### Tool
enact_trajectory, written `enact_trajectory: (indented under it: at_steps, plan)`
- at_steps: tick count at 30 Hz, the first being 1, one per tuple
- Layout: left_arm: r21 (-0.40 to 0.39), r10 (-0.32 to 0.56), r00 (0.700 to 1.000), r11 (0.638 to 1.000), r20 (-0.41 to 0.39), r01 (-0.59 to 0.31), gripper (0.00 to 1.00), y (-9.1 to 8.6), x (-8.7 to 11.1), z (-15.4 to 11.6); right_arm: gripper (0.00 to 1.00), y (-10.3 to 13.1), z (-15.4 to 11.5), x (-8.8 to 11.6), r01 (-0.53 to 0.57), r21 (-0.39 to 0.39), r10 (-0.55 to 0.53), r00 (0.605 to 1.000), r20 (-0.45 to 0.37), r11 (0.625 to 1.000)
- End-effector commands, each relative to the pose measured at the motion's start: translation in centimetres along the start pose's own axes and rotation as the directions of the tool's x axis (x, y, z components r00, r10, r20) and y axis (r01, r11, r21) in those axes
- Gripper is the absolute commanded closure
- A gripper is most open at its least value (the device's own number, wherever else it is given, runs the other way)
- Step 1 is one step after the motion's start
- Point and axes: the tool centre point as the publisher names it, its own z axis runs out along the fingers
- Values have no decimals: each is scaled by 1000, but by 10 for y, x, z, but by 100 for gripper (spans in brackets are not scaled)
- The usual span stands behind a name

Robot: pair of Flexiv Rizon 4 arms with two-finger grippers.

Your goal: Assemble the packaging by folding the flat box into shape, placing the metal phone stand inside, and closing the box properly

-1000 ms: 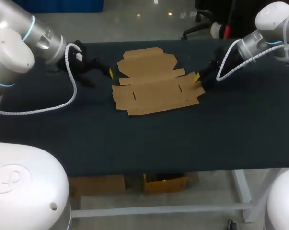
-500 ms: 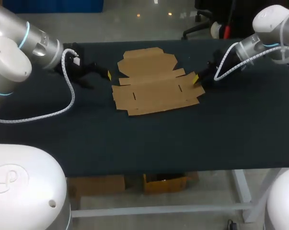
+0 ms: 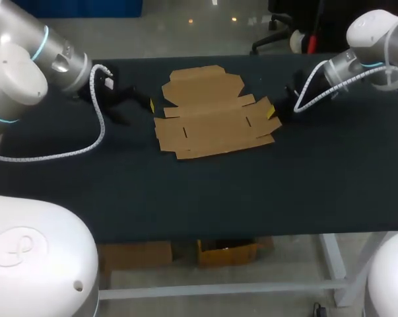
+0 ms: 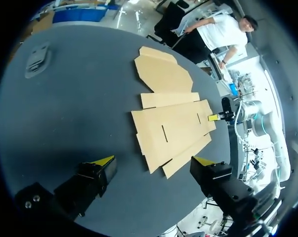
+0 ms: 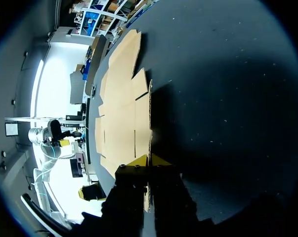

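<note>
The flat brown cardboard box [image 3: 212, 119] lies unfolded at the middle of the dark table. Its right side flap [image 3: 268, 108] is tipped up off the table, and my right gripper [image 3: 273, 111] is shut on that flap's edge. In the right wrist view the flap [image 5: 149, 118] stands on edge between the closed yellow tips of the right gripper [image 5: 149, 161]. My left gripper [image 3: 148, 102] is wide open just left of the box, nothing between its fingers. In the left wrist view the left gripper [image 4: 153, 161] hovers by the box's [image 4: 171, 116] near corner without touching. A dark grey flat piece [image 4: 37, 57] lies off to one side of the box.
The dark table top [image 3: 205, 191] has bare room in front of the box and to its right. My right gripper [image 4: 219, 116] shows at the box's far flap in the left wrist view.
My right gripper has closed on the box's right flap. My left arm has shifted only slightly, and its gripper stays open.
</note>
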Motion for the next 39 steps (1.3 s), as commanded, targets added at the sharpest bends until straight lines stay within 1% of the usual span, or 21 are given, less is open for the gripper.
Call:
enact_trajectory:
  at_steps: [1,5,11,21,27,32,39]
  plan:
    - [-14,-3,1000,1000,10,3,0,-3,3,-3,100,-6,-3,1,3,-16,-3,1000,-4,1000]
    - [-16,-6,1000,1000,13,6,0,-2,4,-4,100,-10,-4,4,11,-26,-11,1000,-7,1000]
    - [-18,-21,1000,1000,13,21,0,2,5,-7,100,-24,-4,10,20,-45,-21,1000,-16,999]
    - [-26,-31,999,999,16,31,0,12,9,-11,100,-56,-6,9,-18,-98,14,999,-48,995]
    - [-34,-33,999,999,25,33,0,17,14,-12,100,-74,-10,12,-29,-125,23,999,-44,992]
    - [-35,-27,999,999,30,28,0,22,19,-14,100,-85,-12,15,-29,-135,23,998,-51,990]
    - [-36,-27,999,999,27,27,0,29,19,-14,100,-100,-14,19,-23,-139,15,998,-54,990]
